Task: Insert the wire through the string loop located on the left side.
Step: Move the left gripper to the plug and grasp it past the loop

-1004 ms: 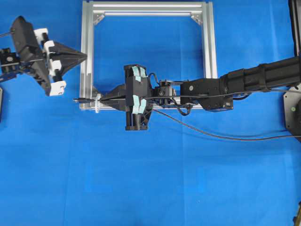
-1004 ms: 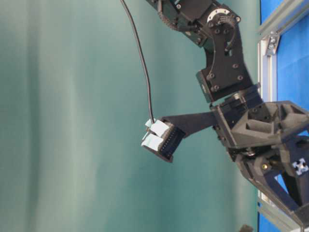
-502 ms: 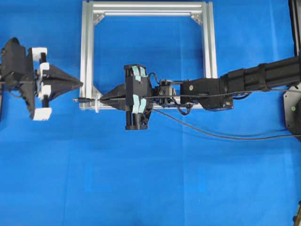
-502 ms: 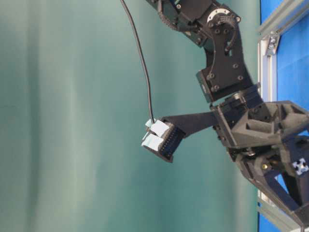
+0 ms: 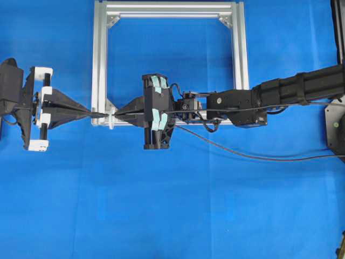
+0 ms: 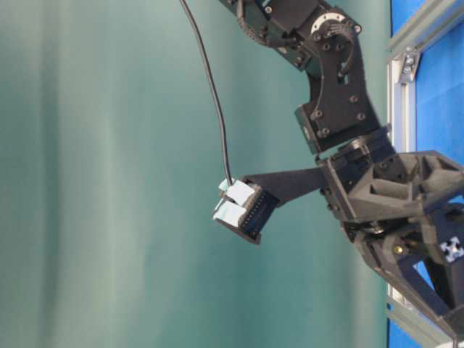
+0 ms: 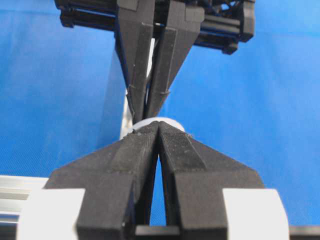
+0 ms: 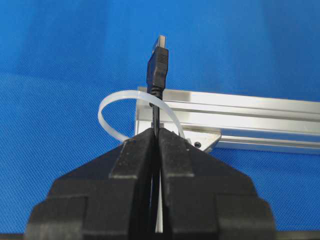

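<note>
At the frame's left corner: my right tool clenched on the wire, plug poked through the string loop; my left tool clenched at the plug tip, grasp unclear, seemingly to pull it onward.

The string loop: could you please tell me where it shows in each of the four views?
Overhead: string loop at the frame's lower-left corner, between both pincers.
Table-level: only a white bit at the bottom-right corner, by the right pincer tips.
Left wrist: only a pale sliver behind the left pincer tips.
Right wrist: centre, arching above the right pincer.
Shared landmark: the aluminium frame.
</note>
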